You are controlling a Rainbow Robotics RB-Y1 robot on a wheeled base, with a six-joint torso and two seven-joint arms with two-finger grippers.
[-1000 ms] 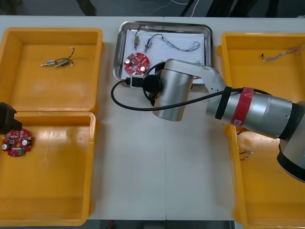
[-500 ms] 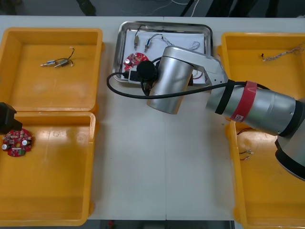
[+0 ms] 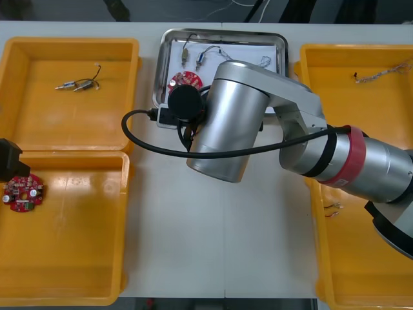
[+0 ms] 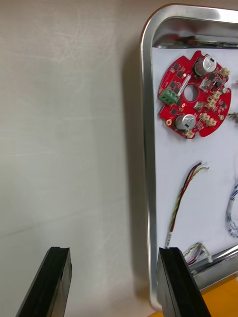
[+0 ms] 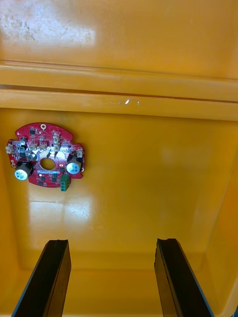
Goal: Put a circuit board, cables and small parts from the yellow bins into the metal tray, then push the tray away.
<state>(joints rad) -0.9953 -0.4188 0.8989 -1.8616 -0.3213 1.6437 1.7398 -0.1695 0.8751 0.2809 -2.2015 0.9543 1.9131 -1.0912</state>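
Observation:
The metal tray (image 3: 222,32) lies at the table's far middle, white inside. It holds a round red circuit board (image 4: 195,94), a thin red and yellow cable (image 4: 186,195), a blue and white cable (image 3: 248,62) and small metal parts (image 3: 200,59). My right arm (image 3: 226,129) hangs over the tray's near left corner. The right gripper (image 4: 113,285) is open above bare table, with one finger (image 4: 176,282) over the tray's rim (image 4: 148,148). My left gripper (image 5: 111,280) is open above the near left bin (image 3: 64,290), short of a second red board (image 5: 45,161).
The far left bin (image 3: 71,45) holds small metal parts (image 3: 76,84) with a black cable. A twisted cable (image 3: 381,74) lies in the far right bin, and thin wires (image 3: 332,208) in the near right bin. Bare table stretches between the bins.
My right arm has drawn back from over the tray toward the near left and looms larger. The left arm and all the objects have stayed put.

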